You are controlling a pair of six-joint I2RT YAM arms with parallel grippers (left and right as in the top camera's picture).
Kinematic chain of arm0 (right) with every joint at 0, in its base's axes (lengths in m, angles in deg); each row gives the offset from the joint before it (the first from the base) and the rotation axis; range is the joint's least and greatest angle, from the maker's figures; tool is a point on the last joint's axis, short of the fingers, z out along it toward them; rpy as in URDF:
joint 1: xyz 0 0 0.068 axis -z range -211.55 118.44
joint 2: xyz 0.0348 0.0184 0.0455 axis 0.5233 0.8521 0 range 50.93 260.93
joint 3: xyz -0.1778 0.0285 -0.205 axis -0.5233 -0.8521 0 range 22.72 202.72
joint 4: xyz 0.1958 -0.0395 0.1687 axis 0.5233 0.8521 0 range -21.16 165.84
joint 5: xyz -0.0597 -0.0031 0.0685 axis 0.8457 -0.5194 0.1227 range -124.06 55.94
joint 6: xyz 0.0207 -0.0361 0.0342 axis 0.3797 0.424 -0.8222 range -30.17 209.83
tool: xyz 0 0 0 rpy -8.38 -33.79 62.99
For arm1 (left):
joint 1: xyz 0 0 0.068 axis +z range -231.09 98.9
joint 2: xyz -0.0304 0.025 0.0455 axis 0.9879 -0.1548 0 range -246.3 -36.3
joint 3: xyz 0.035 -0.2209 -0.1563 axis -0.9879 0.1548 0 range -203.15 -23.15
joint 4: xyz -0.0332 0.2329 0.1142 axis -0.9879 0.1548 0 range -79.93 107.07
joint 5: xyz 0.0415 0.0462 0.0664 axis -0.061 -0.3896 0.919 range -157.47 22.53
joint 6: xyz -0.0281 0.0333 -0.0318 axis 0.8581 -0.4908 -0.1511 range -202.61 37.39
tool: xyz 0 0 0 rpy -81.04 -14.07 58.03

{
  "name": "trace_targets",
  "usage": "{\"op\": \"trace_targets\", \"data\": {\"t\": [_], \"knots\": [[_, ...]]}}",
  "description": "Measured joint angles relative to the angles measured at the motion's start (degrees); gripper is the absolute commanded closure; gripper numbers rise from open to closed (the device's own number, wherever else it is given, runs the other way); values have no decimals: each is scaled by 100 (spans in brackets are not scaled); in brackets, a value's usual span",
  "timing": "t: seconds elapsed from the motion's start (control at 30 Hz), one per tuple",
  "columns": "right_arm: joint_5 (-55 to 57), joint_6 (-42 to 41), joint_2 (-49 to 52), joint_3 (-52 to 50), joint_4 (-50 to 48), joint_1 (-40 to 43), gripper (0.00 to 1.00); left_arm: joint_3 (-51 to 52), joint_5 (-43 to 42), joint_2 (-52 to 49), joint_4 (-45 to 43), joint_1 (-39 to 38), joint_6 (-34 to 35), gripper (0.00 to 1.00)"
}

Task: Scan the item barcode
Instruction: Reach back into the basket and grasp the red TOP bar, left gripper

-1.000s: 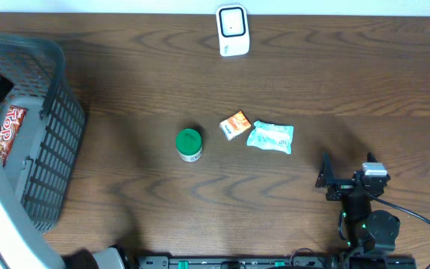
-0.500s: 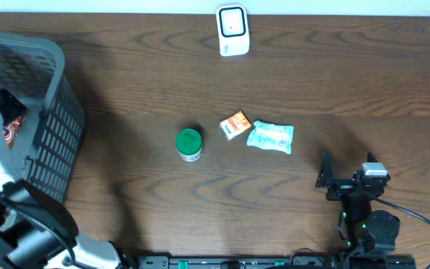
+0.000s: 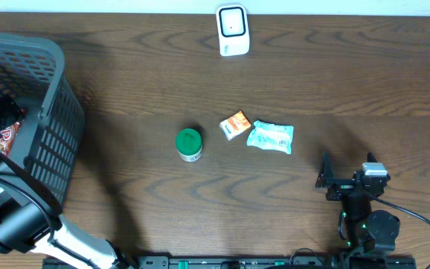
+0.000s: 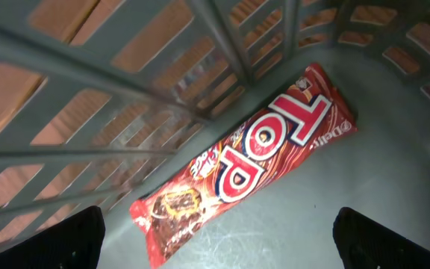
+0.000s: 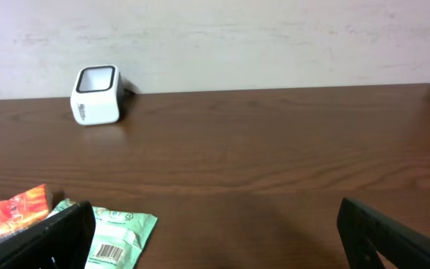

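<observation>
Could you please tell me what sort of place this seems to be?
Probably a mock shop checkout on a table: a scanner, a basket holding a snack bar, and a barcoded packet.

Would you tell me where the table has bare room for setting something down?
The table is bare between the basket and the jar, and right of the scanner. The middle is crowded: jar, orange packet and green packet sit close together.

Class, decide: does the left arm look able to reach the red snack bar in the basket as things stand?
Probably yes: the left gripper is inside the basket, its open fingers just above the snack bar, nothing lying between them.
</observation>
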Motion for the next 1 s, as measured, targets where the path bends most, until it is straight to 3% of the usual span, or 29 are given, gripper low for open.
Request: {"op": "trace_targets", "data": {"t": [0.43,0.8,1.0], "knots": [[-2,0,0,0,0,0,1,2,-229,-968,-142,13,-243,2],[0,0,0,0,2,0,1,-24,-332,-1069,-490,17,-249,3],[0,0,0,0,2,0,1,-127,-415,-1207,-540,15,-243,58]]}}
